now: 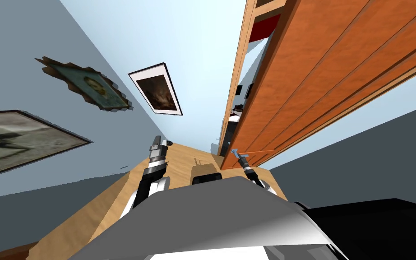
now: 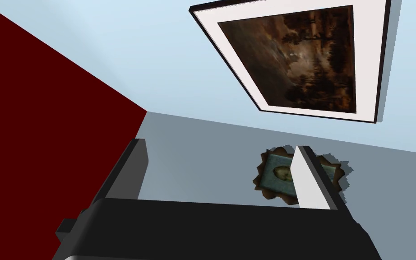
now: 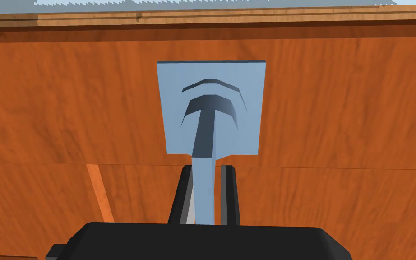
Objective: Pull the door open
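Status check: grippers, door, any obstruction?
Right gripper jaws shut on the blue-grey lever handle. Left gripper jaws open, holding nothing. Orange door ajar from its frame. Nothing seen blocking the swing.

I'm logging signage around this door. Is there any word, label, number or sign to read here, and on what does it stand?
None can be read.
The door shows bare wood grain; the handle plate bears only two curved ridges by its lever; the white-bordered picture, the ragged-framed portrait and the grey picture show images without lettering.
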Controlling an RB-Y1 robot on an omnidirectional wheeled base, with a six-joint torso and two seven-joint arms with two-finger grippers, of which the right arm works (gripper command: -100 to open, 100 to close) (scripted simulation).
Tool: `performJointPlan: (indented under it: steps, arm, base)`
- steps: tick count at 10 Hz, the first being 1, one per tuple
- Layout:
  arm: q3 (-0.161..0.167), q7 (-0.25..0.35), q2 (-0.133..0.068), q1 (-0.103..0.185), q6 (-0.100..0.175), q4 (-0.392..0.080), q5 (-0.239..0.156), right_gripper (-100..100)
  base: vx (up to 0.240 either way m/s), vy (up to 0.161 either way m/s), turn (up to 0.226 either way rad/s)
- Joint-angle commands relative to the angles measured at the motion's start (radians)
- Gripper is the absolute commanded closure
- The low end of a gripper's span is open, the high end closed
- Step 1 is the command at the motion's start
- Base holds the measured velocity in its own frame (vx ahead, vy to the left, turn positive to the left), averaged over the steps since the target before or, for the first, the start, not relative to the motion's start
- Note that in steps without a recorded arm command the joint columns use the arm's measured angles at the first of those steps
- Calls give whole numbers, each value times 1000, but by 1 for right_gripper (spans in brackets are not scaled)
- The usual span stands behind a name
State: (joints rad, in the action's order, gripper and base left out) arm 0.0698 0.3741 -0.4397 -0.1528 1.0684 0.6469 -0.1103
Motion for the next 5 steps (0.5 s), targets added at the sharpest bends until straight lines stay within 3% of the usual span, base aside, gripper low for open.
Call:
performJointPlan:
  steps: [1,2,3,4,5]
  arm:
    - [8,12,-11,-14,21,3,2,100]
    - [12,18,-16,-21,32,1,4,100]
    - [8,13,-14,-18,19,7,2,100]
    - [15,21,-20,-29,43,-7,4,100]
    - [16,23,-21,-31,49,-10,4,100]
  base:
    - [-249,-49,169]
    - [-238,-58,136]
    - [-105,-30,25]
    - [-148,-55,206]
    - [-209,-87,201]
